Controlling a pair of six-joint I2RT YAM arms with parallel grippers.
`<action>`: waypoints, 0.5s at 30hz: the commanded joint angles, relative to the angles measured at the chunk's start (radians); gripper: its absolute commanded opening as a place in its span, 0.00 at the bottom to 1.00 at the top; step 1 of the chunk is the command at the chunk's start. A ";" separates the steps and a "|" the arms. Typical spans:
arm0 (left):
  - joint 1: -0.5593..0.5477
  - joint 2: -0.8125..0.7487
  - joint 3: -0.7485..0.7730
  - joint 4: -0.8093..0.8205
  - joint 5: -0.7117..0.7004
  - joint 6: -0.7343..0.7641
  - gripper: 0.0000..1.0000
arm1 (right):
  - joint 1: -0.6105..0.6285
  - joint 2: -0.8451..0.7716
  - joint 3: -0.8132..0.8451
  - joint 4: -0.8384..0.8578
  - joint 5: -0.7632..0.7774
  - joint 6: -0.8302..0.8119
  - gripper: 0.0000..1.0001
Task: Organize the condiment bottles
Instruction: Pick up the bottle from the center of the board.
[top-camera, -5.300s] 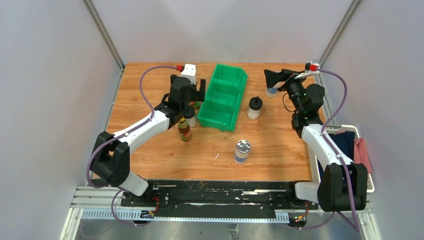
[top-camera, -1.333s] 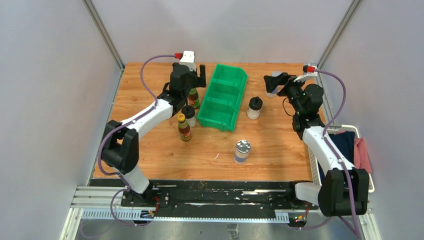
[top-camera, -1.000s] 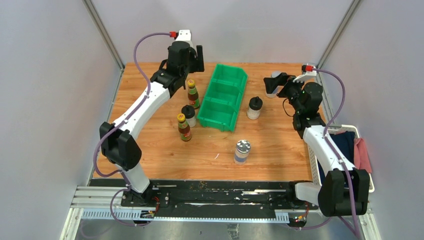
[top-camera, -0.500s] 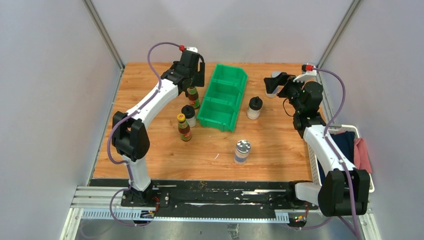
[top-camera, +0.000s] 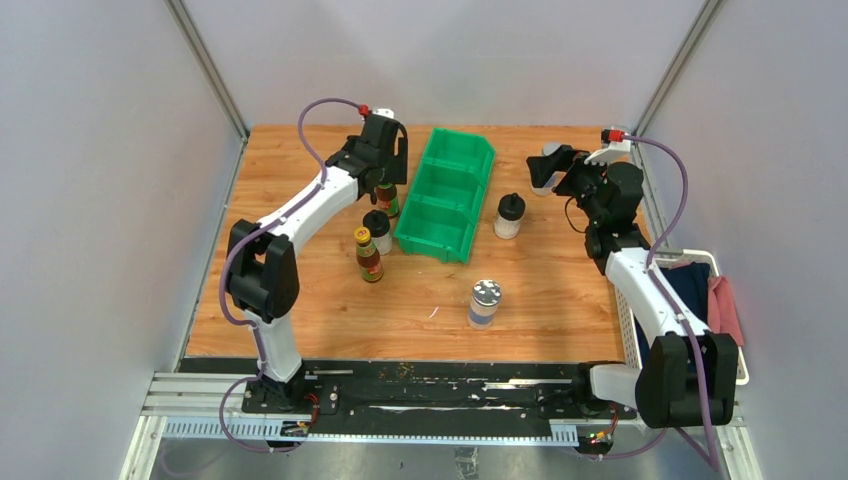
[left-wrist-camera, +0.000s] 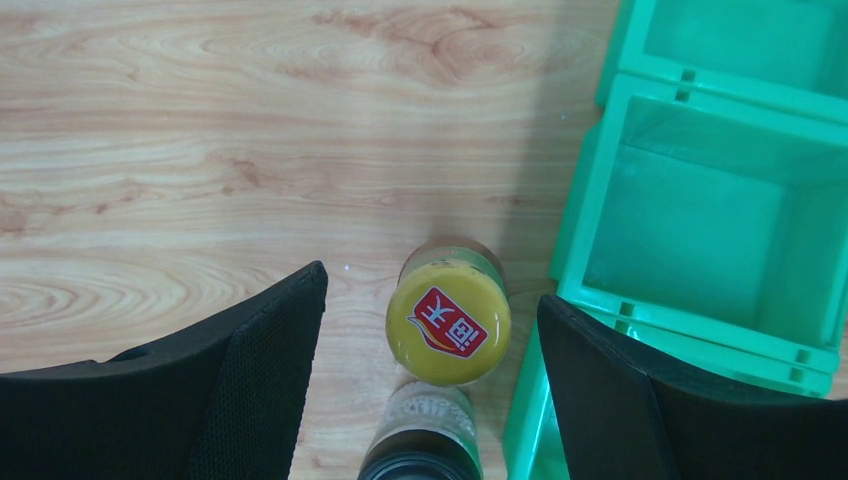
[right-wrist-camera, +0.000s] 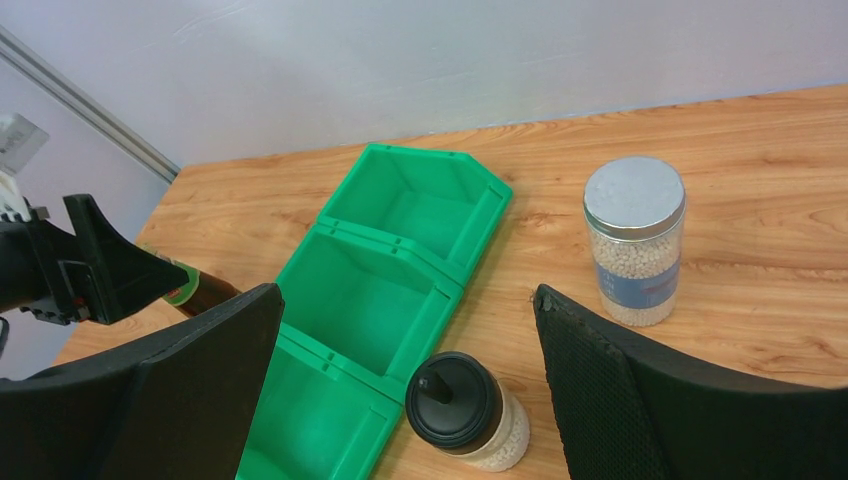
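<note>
While the left gripper (left-wrist-camera: 432, 292) is closing but still wide open at the far left, a yellow-capped sauce bottle (left-wrist-camera: 449, 322) is seen upright between its fingers, clear of both and just beside the green bin (top-camera: 445, 195). A black-capped shaker (top-camera: 377, 230) and a second sauce bottle (top-camera: 369, 254) are lined up nearer. A silver-lidded jar (top-camera: 484, 302) is stood alone near centre. A second shaker (top-camera: 509, 215) is placed right of the bin, and a second jar (right-wrist-camera: 634, 240) sits far right, where the right gripper (right-wrist-camera: 407, 292) is held spread, apart from it.
</note>
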 joint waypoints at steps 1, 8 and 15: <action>0.007 -0.030 -0.088 0.132 0.011 -0.010 0.83 | -0.014 0.007 0.015 0.011 -0.001 -0.004 1.00; 0.007 -0.093 -0.262 0.375 0.026 -0.011 0.82 | -0.014 0.015 0.015 0.015 -0.009 0.000 1.00; 0.007 -0.145 -0.389 0.557 0.004 0.002 0.82 | -0.014 0.024 0.014 0.020 -0.017 0.005 1.00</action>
